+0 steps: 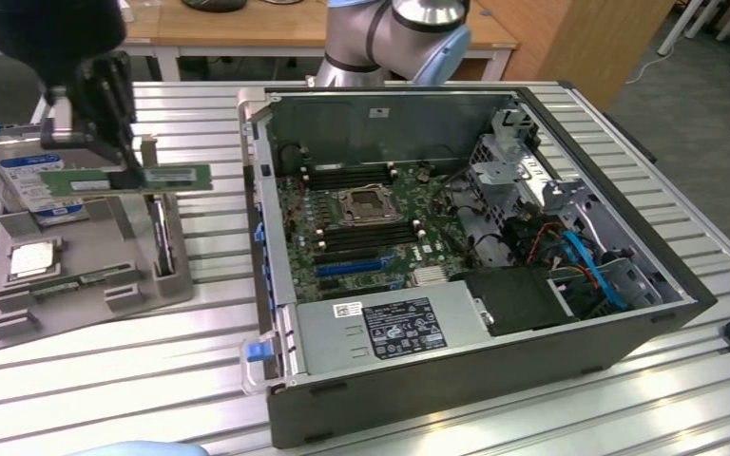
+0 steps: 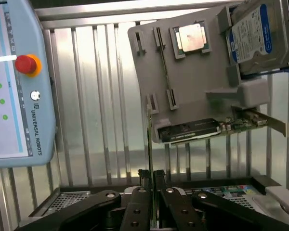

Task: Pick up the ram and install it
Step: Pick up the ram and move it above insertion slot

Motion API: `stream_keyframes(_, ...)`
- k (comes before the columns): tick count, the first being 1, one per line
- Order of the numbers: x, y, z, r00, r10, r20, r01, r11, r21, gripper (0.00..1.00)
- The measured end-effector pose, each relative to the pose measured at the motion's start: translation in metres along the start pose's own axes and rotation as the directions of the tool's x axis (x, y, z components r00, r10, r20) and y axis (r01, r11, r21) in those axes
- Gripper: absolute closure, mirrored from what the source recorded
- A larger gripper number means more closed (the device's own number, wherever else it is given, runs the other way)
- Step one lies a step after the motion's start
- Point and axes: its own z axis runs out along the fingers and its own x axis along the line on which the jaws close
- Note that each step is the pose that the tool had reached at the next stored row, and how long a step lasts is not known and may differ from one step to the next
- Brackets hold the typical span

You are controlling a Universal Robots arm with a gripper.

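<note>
The ram [image 1: 137,178], a long thin green stick, hangs level above the grey parts tray [image 1: 10,318] at the exterior view's left. My gripper [image 1: 91,163] is shut on the ram's middle, from above. In the wrist view the ram [image 2: 150,139] shows edge-on as a thin line rising out of my gripper [image 2: 151,174], whose two dark fingers [image 2: 160,179] press on it from both sides. The open computer case [image 1: 669,285] lies to the exterior view's right, with the motherboard [image 1: 353,237] and its long slots [image 1: 346,176] exposed.
The tray holds a blue-and-white-labelled hard drive [image 1: 29,180], a square silver CPU [image 1: 33,258], another green stick [image 1: 86,280] and an upright card [image 1: 160,237]. A teach pendant [image 2: 19,82] with a red button lies on the slatted table [image 1: 124,370].
</note>
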Motion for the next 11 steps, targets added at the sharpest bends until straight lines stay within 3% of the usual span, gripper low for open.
stream_keyframes(4, -0.002, -0.0165, 0.0008, 1.0, 0.0, 0.0013, 0.0, 1.0, -0.0001, 0.87)
stream_keyframes(5, -0.002, -0.0249, 0.0012, 1.0, 0.0, 0.0021, 0.0, 1.0, -0.0001, 0.87)
stream_keyframes(11, -0.005, -0.0556, 0.0026, 1.0, 0.0, 0.0053, 0.0, 1.0, -0.0005, 0.87)
